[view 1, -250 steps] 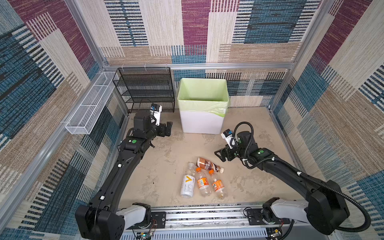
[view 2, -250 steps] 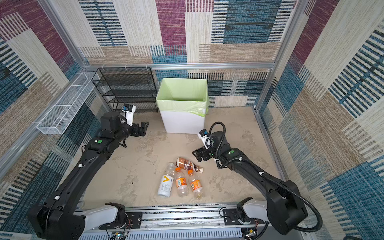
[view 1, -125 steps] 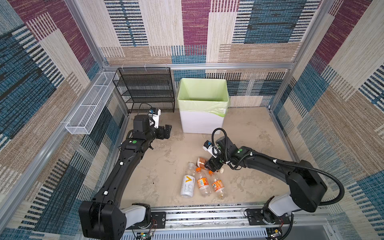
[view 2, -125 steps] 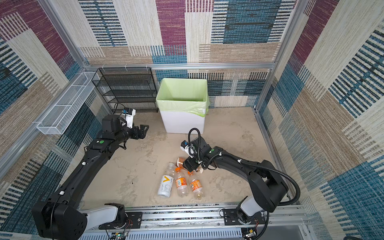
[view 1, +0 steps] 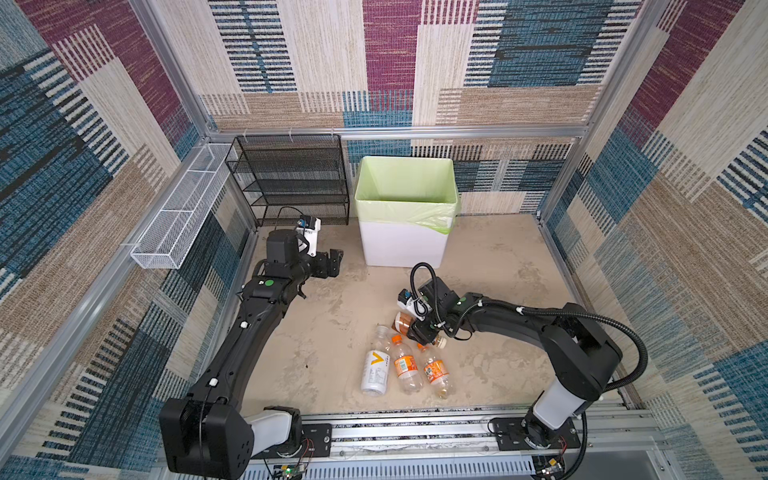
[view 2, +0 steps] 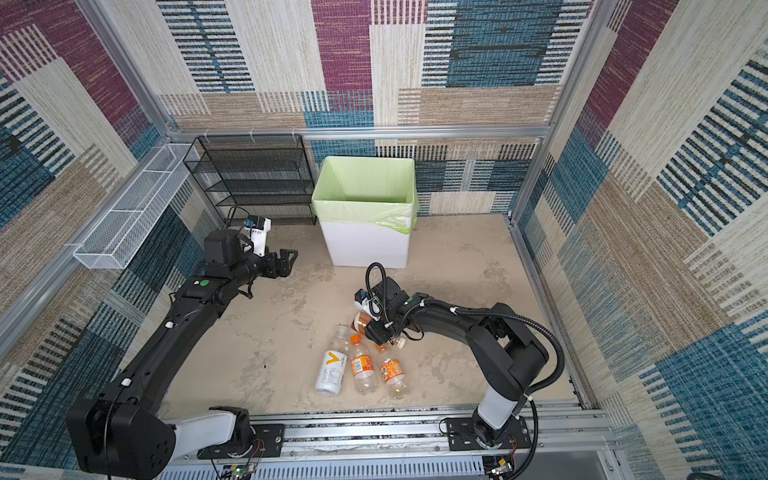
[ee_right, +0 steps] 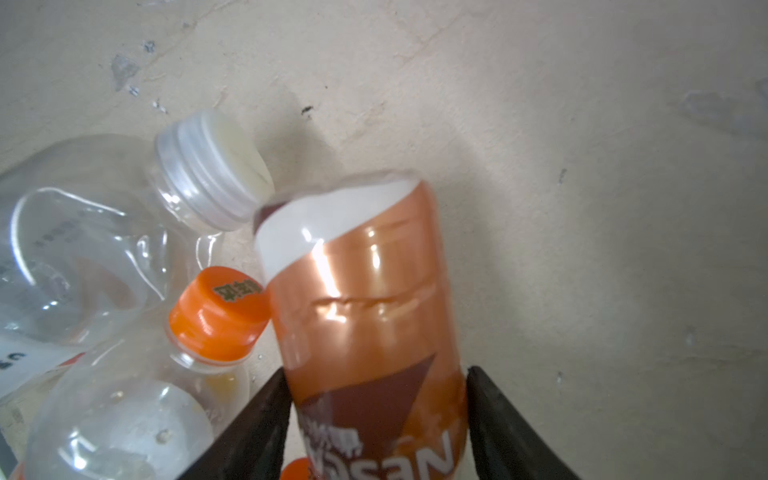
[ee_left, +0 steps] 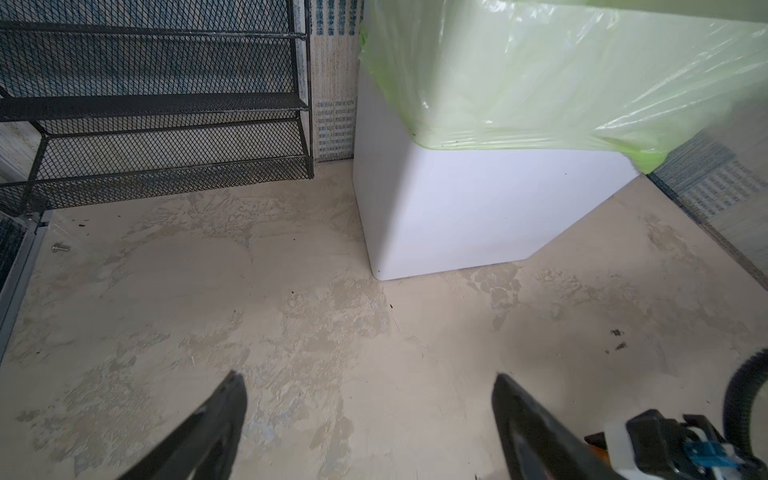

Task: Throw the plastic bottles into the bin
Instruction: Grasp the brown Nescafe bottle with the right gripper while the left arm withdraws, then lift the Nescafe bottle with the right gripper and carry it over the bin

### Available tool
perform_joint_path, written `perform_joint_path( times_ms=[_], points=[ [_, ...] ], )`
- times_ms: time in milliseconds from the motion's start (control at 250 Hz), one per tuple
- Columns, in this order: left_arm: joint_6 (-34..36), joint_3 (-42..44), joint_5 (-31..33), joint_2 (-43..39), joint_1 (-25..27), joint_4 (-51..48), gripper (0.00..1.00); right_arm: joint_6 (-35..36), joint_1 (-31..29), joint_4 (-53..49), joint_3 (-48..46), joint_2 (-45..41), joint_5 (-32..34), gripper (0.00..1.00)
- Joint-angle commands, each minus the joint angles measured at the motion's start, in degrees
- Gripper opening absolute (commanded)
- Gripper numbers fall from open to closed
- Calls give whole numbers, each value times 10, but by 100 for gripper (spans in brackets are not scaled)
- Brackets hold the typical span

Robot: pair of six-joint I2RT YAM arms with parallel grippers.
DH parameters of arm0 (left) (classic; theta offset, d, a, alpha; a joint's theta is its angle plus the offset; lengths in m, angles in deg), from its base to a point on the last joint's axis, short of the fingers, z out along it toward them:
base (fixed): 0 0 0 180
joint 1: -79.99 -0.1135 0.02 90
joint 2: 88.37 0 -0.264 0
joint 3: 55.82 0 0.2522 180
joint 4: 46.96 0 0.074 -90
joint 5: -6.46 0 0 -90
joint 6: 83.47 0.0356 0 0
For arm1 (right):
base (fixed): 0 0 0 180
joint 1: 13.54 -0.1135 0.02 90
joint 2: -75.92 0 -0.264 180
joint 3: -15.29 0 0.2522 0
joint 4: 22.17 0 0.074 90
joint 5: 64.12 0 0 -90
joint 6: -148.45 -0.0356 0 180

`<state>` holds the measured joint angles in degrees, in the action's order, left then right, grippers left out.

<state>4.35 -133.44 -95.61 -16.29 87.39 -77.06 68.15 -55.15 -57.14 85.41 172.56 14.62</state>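
Plainly, the step in hand is the pick-up of the brown-labelled bottle (ee_right: 357, 299). The right gripper (ee_right: 376, 374) is clenched on it: in the right wrist view a black finger lies against each side of the label, and the bottle's base end sticks out ahead of the jaws. In a top view the bottle lies at the 12 o'clock edge of the small heap on the floor, toward 6 o'clock of the cell. The bin (view 1: 405, 249) stands at 12 o'clock from it, by the back wall. Whether the bottle has left the floor cannot be told.

To do this well, the arm should lift straight up before it swings. An orange-capped bottle (ee_right: 137, 395) sits just beside the held one, and the cap end of the white-labelled bottle (view 1: 375, 368) is near too, so a sideways drag would probably scatter them. The label is glossy and the thin wall shows a crease. The squeeze should therefore be firm but not crushing, as a slip looks like the main risk. The bottle should clear the green-lined rim with room to spare and be let go over the middle of the opening.

The left gripper (view 1: 334, 264) hangs released at about 8 o'clock of the bin, so the carry should approach from the bin's 6 o'clock side, apart from it.
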Motion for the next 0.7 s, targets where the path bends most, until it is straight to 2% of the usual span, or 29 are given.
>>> perform_joint_path(
  times_ms=[0, 184, 368, 696],
  points=[
    [-23, 2, -8, 4, -1, 15, 92, 5, -1, 24, 4, 4, 5, 58],
    [-25, 1, -13, 8, -2, 15, 92, 0, 0, 36, -2, -6, 12, 49],
    [-27, 2, -13, 10, -2, 16, 91, -14, 3, 58, -4, -32, 38, 44],
    [-34, 7, -17, 14, -2, 24, 91, -71, 57, 115, -13, -125, 66, 42]
  ],
)
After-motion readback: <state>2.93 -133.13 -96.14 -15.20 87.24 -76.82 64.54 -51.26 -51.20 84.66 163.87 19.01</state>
